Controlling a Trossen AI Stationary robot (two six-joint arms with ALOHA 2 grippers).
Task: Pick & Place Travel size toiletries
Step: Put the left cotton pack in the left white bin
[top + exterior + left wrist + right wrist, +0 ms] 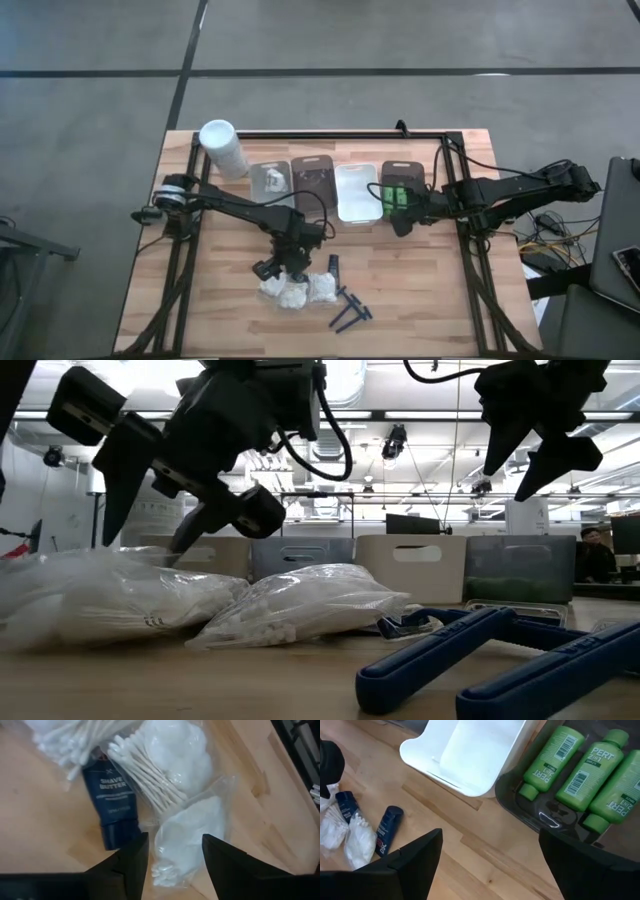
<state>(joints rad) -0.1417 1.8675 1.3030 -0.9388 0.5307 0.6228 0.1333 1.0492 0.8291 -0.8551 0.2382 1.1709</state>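
razors [470, 660] foreground; left gripper [280, 268] open over packets [297, 289]

Grey concrete floor [90, 150] w/ dark seams, ceiling strip lights [420, 455], monitors [412, 523] behind wooden table [420, 300].

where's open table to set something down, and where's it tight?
Free: the bare wood right of the razors, below the right gripper, and the strip left of the packets, below the white cylinder. The white tray is empty too. Tight: front centre, where the open left gripper sits over the packets and a tube, beside the razors.
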